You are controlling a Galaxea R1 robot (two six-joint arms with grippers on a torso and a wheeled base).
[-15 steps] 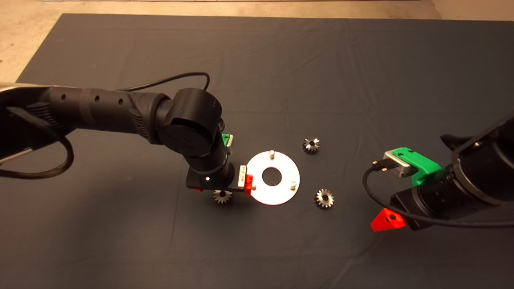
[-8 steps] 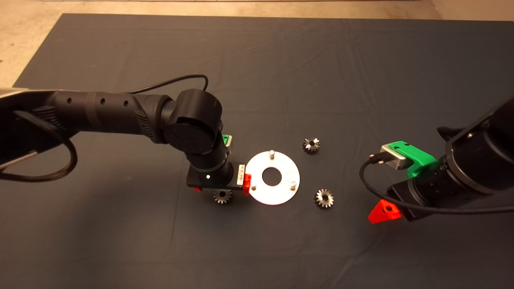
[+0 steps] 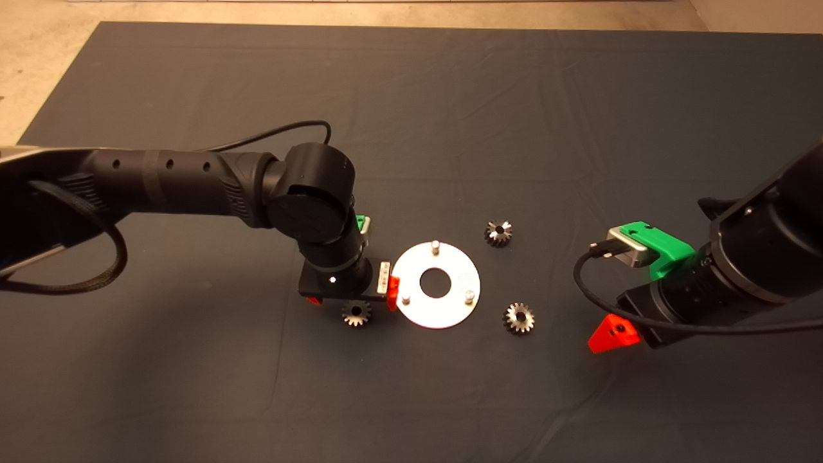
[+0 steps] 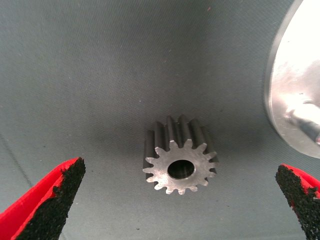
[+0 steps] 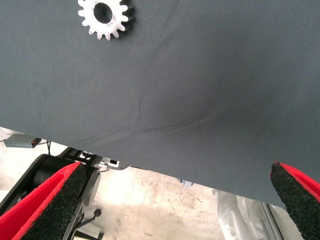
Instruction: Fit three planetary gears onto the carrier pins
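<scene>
Beige floor is bordering the desk's wrinkled dark mat [image 3: 193, 386], where the disc [image 3: 450, 308] with its carrier pins [image 3: 435, 245] is lying. Left end effector [image 4: 180, 200] is hanging wide open over one planetary gear [image 4: 180, 155] just beside the disc; two gears [image 3: 499, 232] are lying loose. Right end effector [image 5: 175, 200] is gaping open, empty.

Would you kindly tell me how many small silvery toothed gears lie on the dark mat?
3, all loose on the mat: one small silvery gear under the left gripper, one behind the round silver disc, one right of it.
</scene>
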